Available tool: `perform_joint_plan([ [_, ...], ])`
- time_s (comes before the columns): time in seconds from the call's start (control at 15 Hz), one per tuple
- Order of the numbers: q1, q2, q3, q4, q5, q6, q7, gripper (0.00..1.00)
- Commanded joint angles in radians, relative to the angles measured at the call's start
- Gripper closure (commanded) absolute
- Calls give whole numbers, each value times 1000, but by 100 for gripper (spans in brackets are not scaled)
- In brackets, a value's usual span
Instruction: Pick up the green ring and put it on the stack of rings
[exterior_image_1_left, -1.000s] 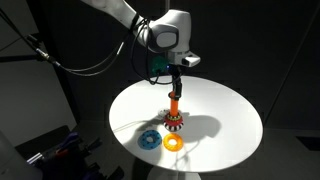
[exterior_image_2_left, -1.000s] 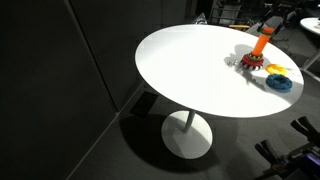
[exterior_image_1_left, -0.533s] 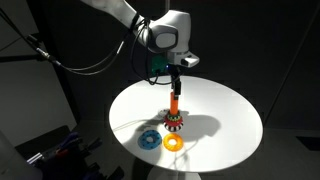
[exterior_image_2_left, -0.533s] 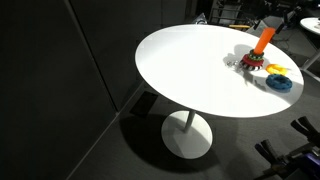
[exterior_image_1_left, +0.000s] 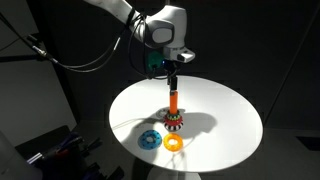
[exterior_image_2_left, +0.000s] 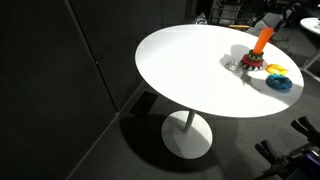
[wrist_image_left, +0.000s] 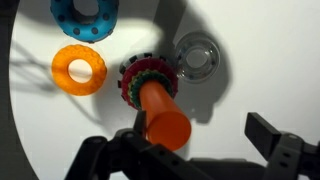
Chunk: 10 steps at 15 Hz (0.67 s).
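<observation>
**Small, thin dark green ring resting on the ring stack**

In the wrist view the green ring (wrist_image_left: 138, 74) lies around the upright orange peg (wrist_image_left: 160, 112), on the red ring (wrist_image_left: 172, 82) at its base. Your gripper (wrist_image_left: 192, 138) hangs over the peg top, fingers spread wide, holding nothing. A thick yellow ring (wrist_image_left: 80, 68) and a blue toothed ring (wrist_image_left: 85, 14) lie nearby on the white round table (exterior_image_1_left: 225, 115).

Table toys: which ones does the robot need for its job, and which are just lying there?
For the job: green ring, stack, gripper.

Just lying about: blue ring, yellow ring, clear round thing.
</observation>
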<state>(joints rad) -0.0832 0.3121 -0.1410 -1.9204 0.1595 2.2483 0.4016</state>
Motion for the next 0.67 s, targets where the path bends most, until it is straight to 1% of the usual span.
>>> perform_joint_plan([
  [0.0,14,-58,16,-43,-8,-35,-14,0],
  [0.4,53,-105,44,-105,-24,-40,-25,0],
  [0.6,65,-126,61,-141,-28,-31,-66,0],
])
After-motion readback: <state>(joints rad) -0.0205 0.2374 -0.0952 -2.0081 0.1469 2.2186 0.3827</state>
